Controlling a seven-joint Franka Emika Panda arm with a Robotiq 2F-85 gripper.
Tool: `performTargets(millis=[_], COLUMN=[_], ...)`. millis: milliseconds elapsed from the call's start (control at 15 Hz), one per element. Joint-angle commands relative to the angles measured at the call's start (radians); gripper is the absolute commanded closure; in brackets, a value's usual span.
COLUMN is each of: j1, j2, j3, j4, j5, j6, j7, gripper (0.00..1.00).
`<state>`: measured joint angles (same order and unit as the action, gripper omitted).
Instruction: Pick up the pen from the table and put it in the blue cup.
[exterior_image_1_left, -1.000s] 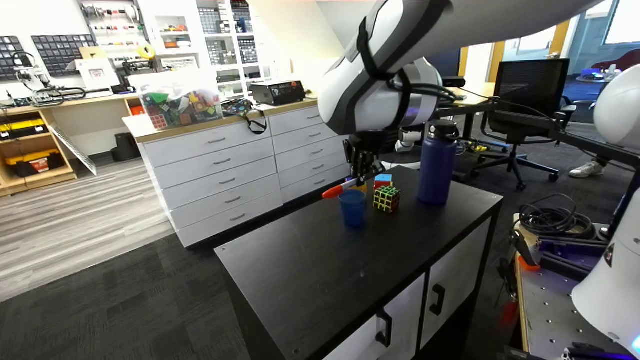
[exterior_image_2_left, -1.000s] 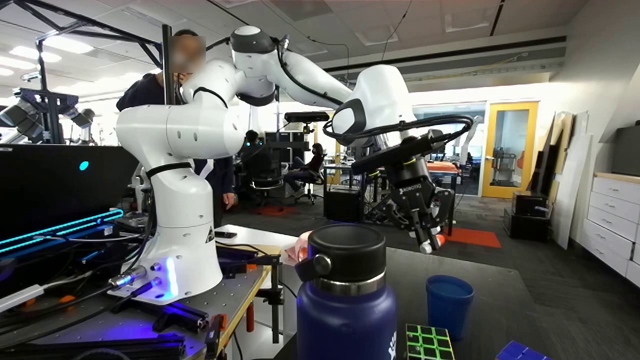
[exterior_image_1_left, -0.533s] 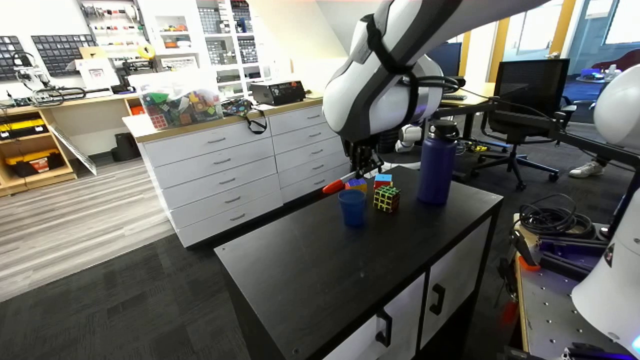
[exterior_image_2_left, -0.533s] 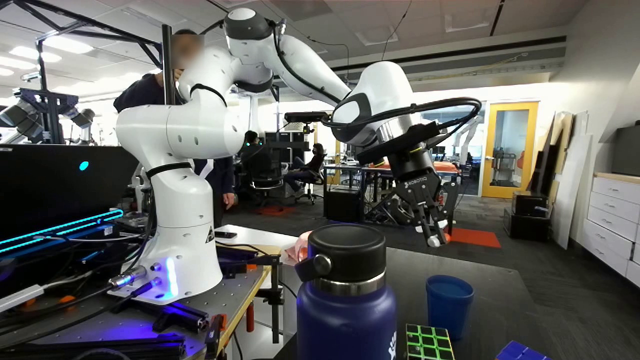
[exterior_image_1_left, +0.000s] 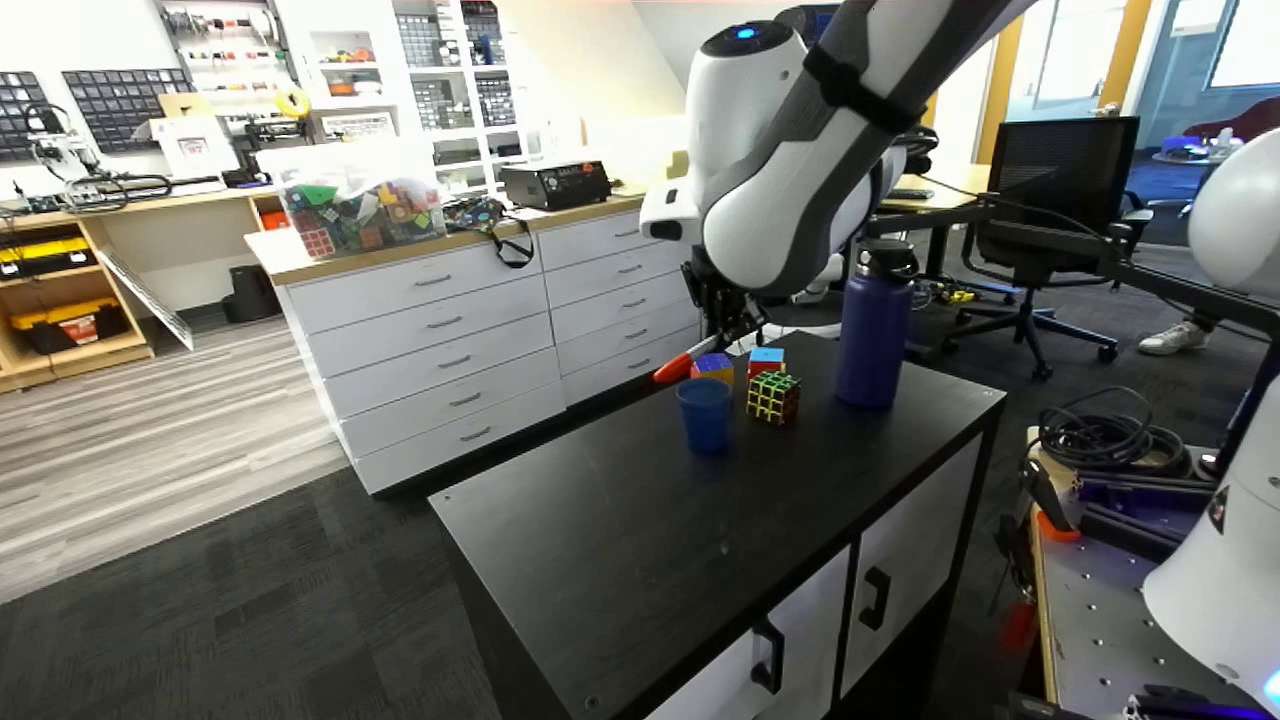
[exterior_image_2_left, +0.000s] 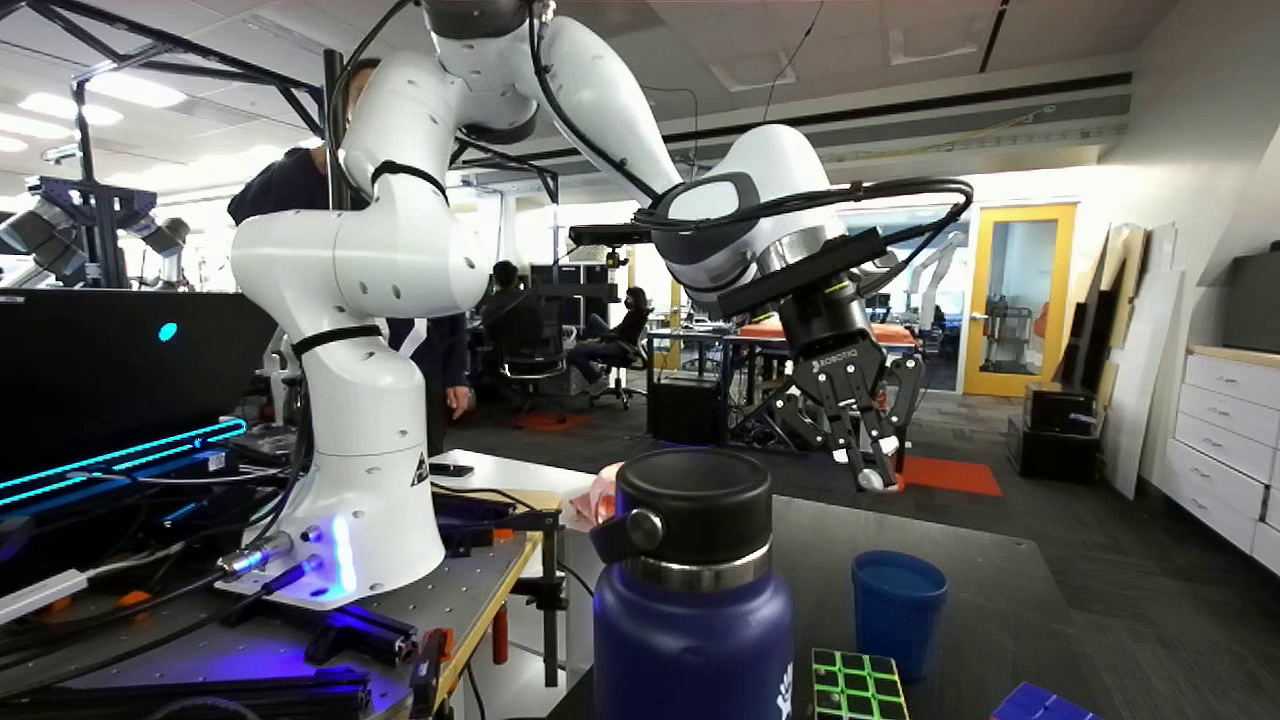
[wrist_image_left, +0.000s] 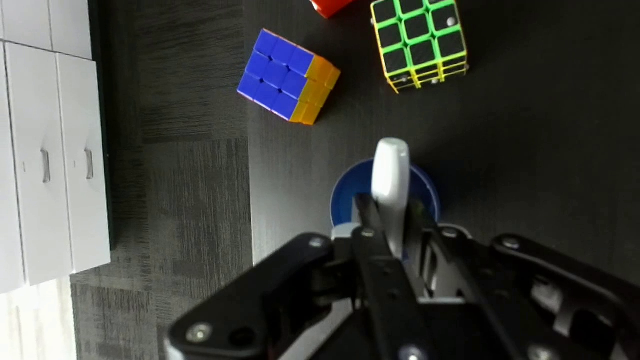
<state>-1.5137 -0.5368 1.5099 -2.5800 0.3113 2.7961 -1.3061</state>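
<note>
In an exterior view: long white drawer unit (exterior_image_1_left: 505, 330), slim metal handles (exterior_image_1_left: 445, 322), tan wood edge (exterior_image_1_left: 460, 241). Tall white open shelving (exterior_image_1_left: 466, 95) behind it, cream wall (exterior_image_1_left: 590, 60) just beside. Underfoot, grey wood-grain planks (exterior_image_1_left: 170, 440), then dark grey carpet tile (exterior_image_1_left: 250, 610). Black mesh-backed office chair (exterior_image_1_left: 1060, 190). In an exterior view: yellow-framed glass door (exterior_image_2_left: 1020, 300), flat red-orange patch (exterior_image_2_left: 950, 475) on the carpet, bright rectangular ceiling lights (exterior_image_2_left: 135, 88).

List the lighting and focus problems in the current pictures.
Wrist view: the end effector looks blurred, the green-edged cube sharper; the table darkens toward the right. In an exterior view, ceiling lights glare white; in an exterior view, the wall above the drawer unit washes out.
</note>
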Motion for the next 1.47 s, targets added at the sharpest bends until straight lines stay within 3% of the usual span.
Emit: performTargets(millis=[0, 267, 333, 1400], j1=[0.048, 0.091, 0.065, 0.065], j2=[0.119, 0.183, 0.139, 0.034], j3=[-0.087, -0.167, -0.127, -0.116], j4=[-0.027, -0.024, -0.023, -0.036], j5=[-0.255, -0.487, -0.389, -0.453], j6=[0.040, 0.028, 0.034, 0.063], j7=[0.185, 0.343, 0.271, 0.263], gripper=[0.94, 0.94, 0.94, 0.95])
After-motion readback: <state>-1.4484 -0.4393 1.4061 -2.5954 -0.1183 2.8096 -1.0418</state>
